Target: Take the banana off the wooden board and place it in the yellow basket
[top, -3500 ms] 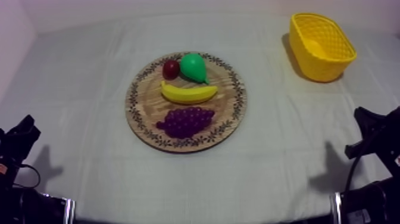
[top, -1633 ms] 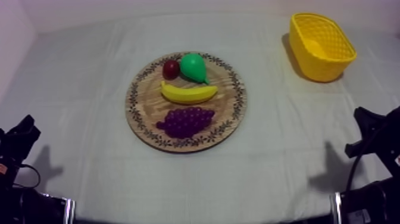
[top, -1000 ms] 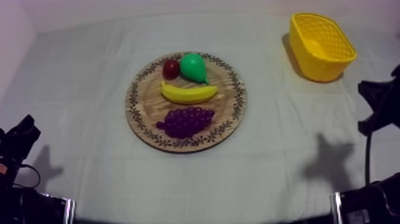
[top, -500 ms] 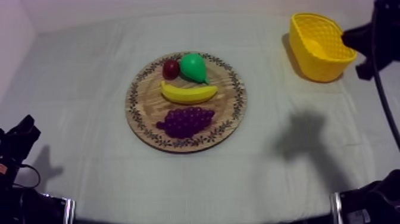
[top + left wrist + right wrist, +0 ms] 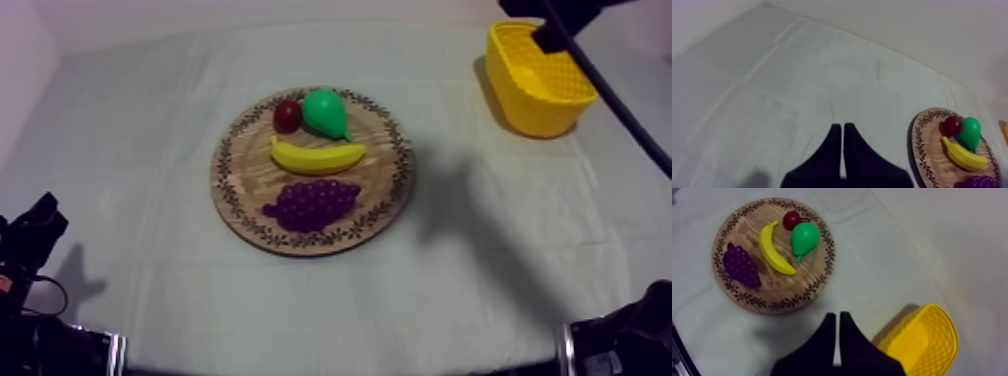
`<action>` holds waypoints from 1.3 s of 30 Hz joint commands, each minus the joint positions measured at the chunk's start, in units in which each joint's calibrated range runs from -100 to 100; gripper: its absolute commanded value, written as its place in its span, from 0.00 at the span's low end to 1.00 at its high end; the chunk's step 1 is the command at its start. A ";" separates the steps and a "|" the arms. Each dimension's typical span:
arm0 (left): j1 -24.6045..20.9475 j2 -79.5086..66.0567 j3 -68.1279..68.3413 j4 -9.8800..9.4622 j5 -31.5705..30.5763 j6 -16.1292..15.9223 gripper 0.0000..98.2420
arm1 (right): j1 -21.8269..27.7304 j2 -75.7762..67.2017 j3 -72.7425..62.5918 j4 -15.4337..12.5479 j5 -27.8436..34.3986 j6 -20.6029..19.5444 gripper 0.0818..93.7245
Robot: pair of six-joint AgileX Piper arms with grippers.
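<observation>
A yellow banana (image 5: 318, 156) lies across the middle of the round wooden board (image 5: 385, 205), between a green pear (image 5: 325, 113) and a purple bunch of grapes (image 5: 312, 203). The yellow basket (image 5: 540, 78) stands at the far right of the table. My right arm (image 5: 600, 85) reaches in at the upper right, above the basket. Seen from the right wrist, my right gripper (image 5: 838, 317) is shut on nothing, high over the cloth between the board (image 5: 817, 288) and the basket (image 5: 924, 338), with the banana (image 5: 774, 250) well ahead of it. My left gripper (image 5: 840, 129) is shut and rests at the table's near left (image 5: 38, 222).
A small red fruit (image 5: 287, 116) sits beside the pear at the board's far edge. The right arm's shadow falls on the cloth just right of the board. A pale wall borders the table's far side and left side.
My right arm has risen from its rest at the lower right to the upper right above the basket, and its shadow has slid left toward the board. The fruit and left arm are unmoved.
</observation>
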 commanded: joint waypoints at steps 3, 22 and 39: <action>-0.01 -0.05 -0.01 -0.03 -0.02 0.00 0.00 | -2.50 6.10 -8.73 1.02 4.75 -1.21 0.01; -0.01 -0.05 -0.01 -0.03 -0.02 -0.02 0.00 | -7.87 23.13 -21.63 -2.21 11.64 -2.82 0.05; -0.01 -0.05 -0.01 -0.03 -0.02 0.02 0.00 | -9.06 27.93 -22.52 -1.81 9.65 1.08 0.55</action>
